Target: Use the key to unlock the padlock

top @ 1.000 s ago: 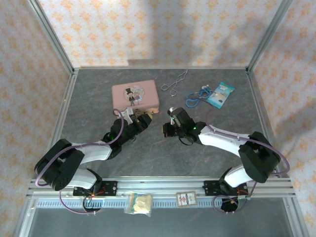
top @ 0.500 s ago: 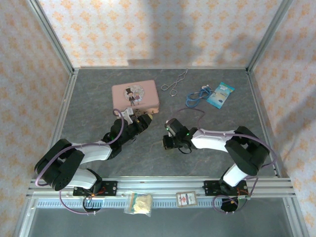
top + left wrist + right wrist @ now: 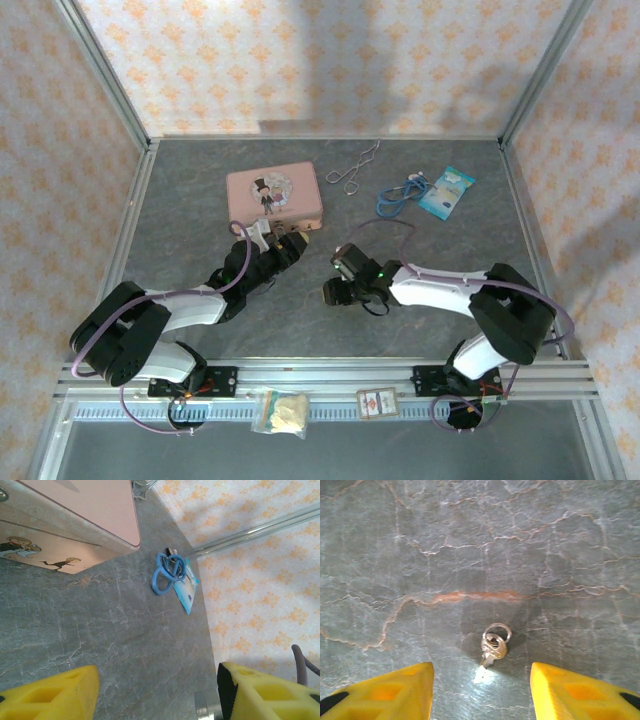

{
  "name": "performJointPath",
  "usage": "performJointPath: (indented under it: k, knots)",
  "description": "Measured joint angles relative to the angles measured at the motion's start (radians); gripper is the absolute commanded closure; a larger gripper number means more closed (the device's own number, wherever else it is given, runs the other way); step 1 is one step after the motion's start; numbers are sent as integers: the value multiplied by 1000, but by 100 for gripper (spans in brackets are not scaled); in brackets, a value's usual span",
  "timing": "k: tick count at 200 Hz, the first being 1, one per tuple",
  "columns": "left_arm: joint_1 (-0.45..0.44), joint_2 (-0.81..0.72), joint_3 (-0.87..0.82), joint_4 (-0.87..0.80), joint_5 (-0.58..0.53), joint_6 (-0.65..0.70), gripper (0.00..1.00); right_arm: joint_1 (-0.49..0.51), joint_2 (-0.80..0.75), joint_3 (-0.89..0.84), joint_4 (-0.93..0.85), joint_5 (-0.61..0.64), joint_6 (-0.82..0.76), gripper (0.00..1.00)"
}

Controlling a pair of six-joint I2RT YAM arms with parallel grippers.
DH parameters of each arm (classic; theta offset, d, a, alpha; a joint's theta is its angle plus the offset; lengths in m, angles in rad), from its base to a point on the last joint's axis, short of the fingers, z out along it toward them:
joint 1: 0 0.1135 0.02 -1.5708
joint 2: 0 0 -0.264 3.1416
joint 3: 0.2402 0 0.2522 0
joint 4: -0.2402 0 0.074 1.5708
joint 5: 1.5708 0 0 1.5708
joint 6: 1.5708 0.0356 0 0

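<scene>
- Right gripper, released, has edged farther from the pink rectangular tin.
- Small brass-headed ringed key: blade points at that gripper, ring away.
- Left gripper: released, beside tin.

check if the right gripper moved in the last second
Yes. The right gripper has drawn back toward the arms' side and slightly left, ending farther from the pink tin.

The table looks like matt grey veined stone; the key is shiny metal; the pink tin smooth, faintly glossy.
</scene>
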Motion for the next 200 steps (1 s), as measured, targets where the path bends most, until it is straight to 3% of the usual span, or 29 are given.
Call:
performJointPath:
  k: [56, 130, 200]
  knots:
    - [0, -1, 0, -6, -8, 0, 38, 10, 118, 100, -77, 99, 1, 60]
    - [0, -22, 0, -22, -31, 0, 38, 32, 164, 144, -120, 150, 43, 65]
    - [0, -22, 0, -23, -34, 0, 38, 42, 173, 148, -144, 213, 148, 90]
